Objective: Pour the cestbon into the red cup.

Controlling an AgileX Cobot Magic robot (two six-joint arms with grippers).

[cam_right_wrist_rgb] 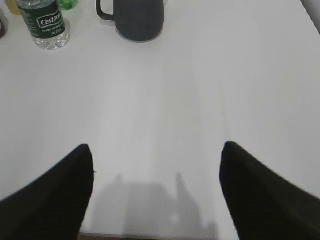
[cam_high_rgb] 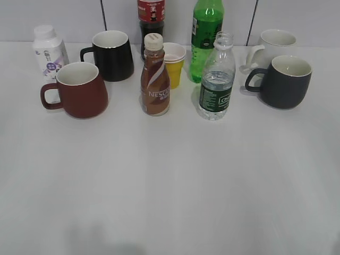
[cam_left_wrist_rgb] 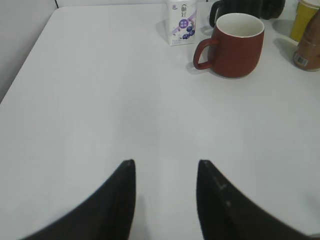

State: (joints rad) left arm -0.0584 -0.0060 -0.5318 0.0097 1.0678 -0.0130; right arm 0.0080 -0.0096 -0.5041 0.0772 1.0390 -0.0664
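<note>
**Table stock, pour not yet begun**

Listed left to right in the exterior view, clock directions taken from table centre.

- White milk bottle [cam_high_rgb: 49, 49], one, at 10 o'clock, back row.
- Red cup [cam_high_rgb: 81, 90], one, at 10 o'clock, upright, handle turned left, white inside showing; apparently empty in the left wrist view [cam_left_wrist_rgb: 238, 45].
- Black mug [cam_high_rgb: 113, 54], one, at 11 o'clock, just behind the red cup.
- Dark cola bottle [cam_high_rgb: 151, 18], one, at 12 o'clock, top cut off by the frame.
- Nescafe bottle [cam_high_rgb: 155, 77], one, at 12 o'clock, capped.
- Yellow cup [cam_high_rgb: 174, 65], one, white-lined, behind the Nescafe bottle.
- Green soda bottle [cam_high_rgb: 205, 37], one, at 1 o'clock.
- Cestbon [cam_high_rgb: 217, 79], one, at 1 o'clock, upright, uncapped, partly filled, well apart from the red cup; label readable in the right wrist view [cam_right_wrist_rgb: 46, 22].
- White mug [cam_high_rgb: 271, 45], one, at 2 o'clock.
- Grey-blue mug [cam_high_rgb: 282, 81], one, at 2 o'clock, in front of the white mug.
- Left gripper [cam_left_wrist_rgb: 165, 172]: jaws spread, holding nothing, well above bare table.
- Right gripper [cam_right_wrist_rgb: 157, 155]: jaws spread wide, holding nothing, well short of the cestbon.

Totals: five bottles, four mugs, one small cup.

Risks, as judged:
- Open neck: spill likely if squeezed or tilted early during carry.
- Nescafe bottle between source and target: knock-over possible on a low sideways path.
- Green soda bottle close behind: contact possible on an overlong reach.
- Black mug near target: mispour possible if aim drifts.
</note>
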